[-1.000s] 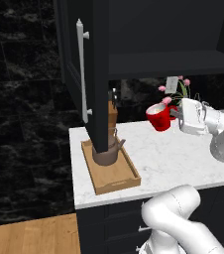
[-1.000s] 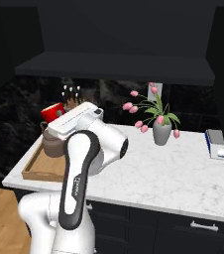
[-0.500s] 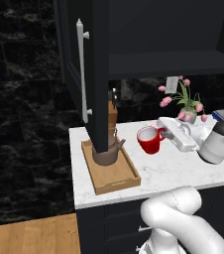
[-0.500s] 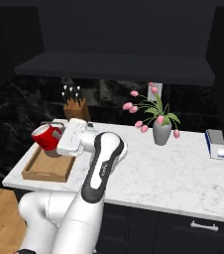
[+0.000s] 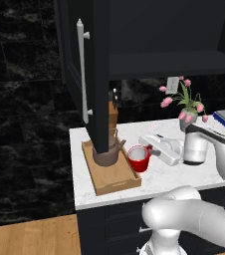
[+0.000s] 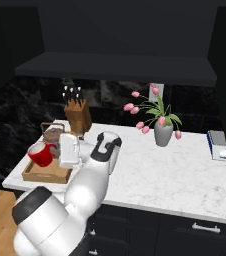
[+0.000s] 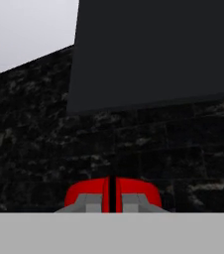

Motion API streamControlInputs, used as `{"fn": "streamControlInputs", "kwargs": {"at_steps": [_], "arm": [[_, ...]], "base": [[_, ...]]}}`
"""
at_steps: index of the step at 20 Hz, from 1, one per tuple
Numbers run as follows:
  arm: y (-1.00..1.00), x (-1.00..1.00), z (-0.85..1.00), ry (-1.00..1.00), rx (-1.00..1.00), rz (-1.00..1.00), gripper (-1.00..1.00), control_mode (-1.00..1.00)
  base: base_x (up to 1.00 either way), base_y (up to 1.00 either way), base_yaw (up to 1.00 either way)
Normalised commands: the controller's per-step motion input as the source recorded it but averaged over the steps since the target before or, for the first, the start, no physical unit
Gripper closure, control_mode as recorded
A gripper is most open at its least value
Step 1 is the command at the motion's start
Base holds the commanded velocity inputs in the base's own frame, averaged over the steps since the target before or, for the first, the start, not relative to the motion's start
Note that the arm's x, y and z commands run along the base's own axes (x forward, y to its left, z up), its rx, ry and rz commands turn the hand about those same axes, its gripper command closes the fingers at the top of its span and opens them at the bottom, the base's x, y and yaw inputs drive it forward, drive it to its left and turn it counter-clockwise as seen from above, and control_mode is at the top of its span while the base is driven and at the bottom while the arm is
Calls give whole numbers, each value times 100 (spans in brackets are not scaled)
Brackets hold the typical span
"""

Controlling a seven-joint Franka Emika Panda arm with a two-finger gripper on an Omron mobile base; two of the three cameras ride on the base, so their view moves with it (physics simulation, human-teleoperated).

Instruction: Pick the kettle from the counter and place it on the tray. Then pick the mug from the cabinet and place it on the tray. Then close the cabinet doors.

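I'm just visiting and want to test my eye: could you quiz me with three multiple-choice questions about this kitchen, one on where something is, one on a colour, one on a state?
1. Where is the kettle?
A. on the tray
B. on the cabinet shelf
C. beside the flower vase

2. What colour is the mug?
A. blue
B. red
C. green

3. What are the robot's fingers doing?
A. spread wide, holding nothing
B. shut on the mug
C. shut on the knife block

Answers:
1. A, the kettle sits inside the wooden tray at the counter's end.
2. B, it is bright red with a white inside.
3. B, the hand view shows the fingers closed around the mug's red handle, at the tray's edge.
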Motion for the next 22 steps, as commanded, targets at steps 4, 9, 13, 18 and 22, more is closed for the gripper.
{"fn": "streamControlInputs", "kwargs": {"at_steps": [4,9,13,18,22], "arm": [[16,45,-62,0,2,6,100,-100],[12,53,-54,0,0,0,100,-100],[17,60,-52,0,0,0,100,-100],[22,62,-48,0,0,0,100,-100],[21,54,-35,0,1,0,100,-100]], "base": [[0,0,0],[0,0,0],[0,0,0],[0,0,0],[0,0,0]]}}
